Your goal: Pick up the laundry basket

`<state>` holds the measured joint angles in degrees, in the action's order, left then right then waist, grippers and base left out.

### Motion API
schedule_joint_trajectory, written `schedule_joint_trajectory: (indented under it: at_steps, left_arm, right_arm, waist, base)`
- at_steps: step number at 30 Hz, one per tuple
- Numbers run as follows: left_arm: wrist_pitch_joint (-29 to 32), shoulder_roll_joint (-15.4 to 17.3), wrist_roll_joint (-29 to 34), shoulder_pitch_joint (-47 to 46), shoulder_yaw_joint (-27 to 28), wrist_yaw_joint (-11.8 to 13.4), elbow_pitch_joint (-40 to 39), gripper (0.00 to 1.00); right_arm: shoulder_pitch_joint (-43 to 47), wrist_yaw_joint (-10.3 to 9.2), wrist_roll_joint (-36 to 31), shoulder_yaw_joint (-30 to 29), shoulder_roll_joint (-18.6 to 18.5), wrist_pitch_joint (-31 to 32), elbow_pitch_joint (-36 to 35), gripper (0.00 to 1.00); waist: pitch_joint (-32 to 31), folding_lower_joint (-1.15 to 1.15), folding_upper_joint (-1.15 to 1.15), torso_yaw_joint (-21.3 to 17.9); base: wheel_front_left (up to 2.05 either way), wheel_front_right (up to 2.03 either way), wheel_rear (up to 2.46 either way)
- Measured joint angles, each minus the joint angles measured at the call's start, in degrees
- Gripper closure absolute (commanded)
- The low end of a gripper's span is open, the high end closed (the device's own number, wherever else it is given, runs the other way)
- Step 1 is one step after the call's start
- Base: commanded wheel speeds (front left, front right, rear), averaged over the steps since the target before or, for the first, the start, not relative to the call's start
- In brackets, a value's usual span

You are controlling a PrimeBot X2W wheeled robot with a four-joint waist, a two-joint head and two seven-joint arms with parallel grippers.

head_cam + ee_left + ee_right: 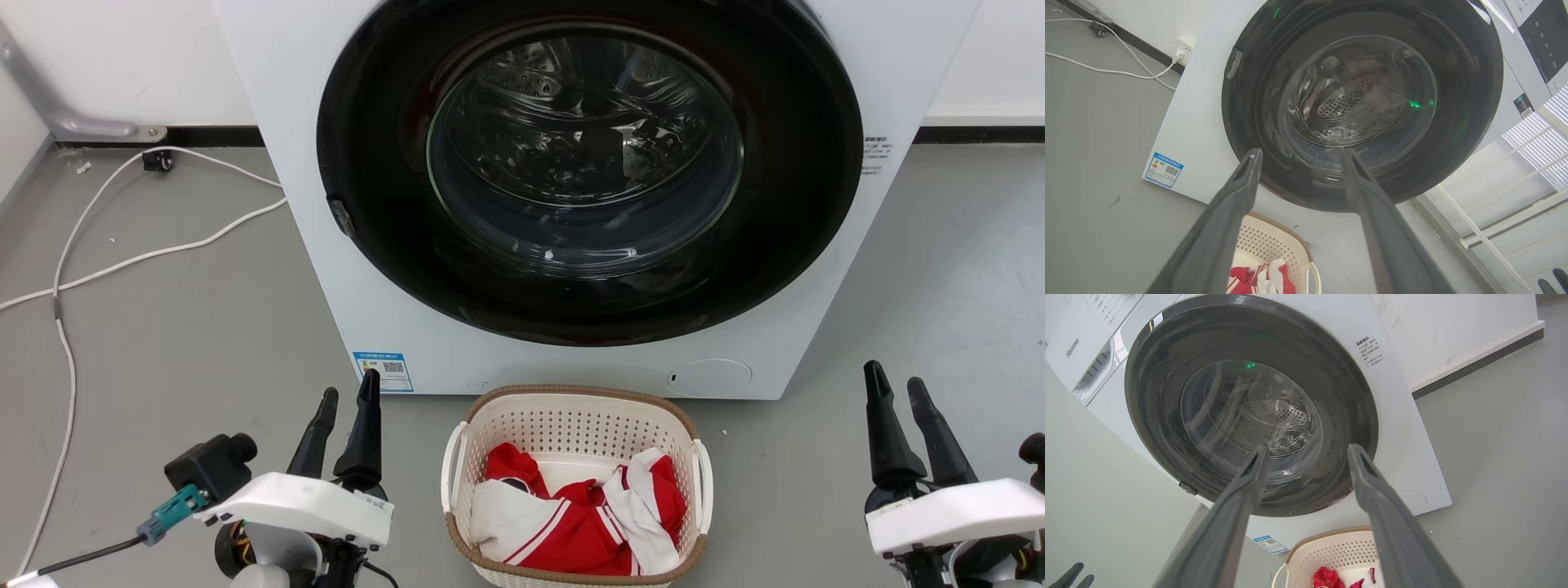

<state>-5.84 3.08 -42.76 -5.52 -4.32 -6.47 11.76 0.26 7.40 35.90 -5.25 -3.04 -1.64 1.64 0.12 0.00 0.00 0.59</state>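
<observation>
Head view: the cream perforated plastic laundry basket [571, 429] holding red-and-white clothes [571, 527] stands before the white washing machine [310, 245], between the left tool [349, 388] and the right tool [894, 376], both open, empty.

Laundry basket [571, 429] on floor [180, 351] before washing machine [302, 204], clothes [580, 531] inside basket

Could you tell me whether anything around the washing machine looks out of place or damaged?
Only loose white cables trailing across the floor left of the washing machine. The laundry basket stands upright, clothes inside, nothing spilled.
</observation>
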Motion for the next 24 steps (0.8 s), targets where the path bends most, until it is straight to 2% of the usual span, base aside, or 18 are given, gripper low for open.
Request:
schedule_joint_trajectory:
  at_steps: [9, 24]
  left_arm:
    - [-1.4, 0.5, 7.9, -0.4, -1.7, 0.5, 0.6, 0.00]
    - [-3.6, 1.0, 17.5, -1.2, -4.0, 1.4, 0.8, 0.00]
  right_arm:
    - [1.3, 0.00, -7.4, -0.2, 0.0, 0.2, -2.1, 0.00]
    - [3.0, 0.01, -17.2, -0.4, 0.0, 1.4, -5.6, 0.00]
  waist:
    - [0.0, 0.00, 0.00, 0.1]
    - [0.0, 0.00, 0.00, 0.2]
  base:
    - [0.00, 0.00, 0.00]
    - [0.00, 0.00, 0.00]
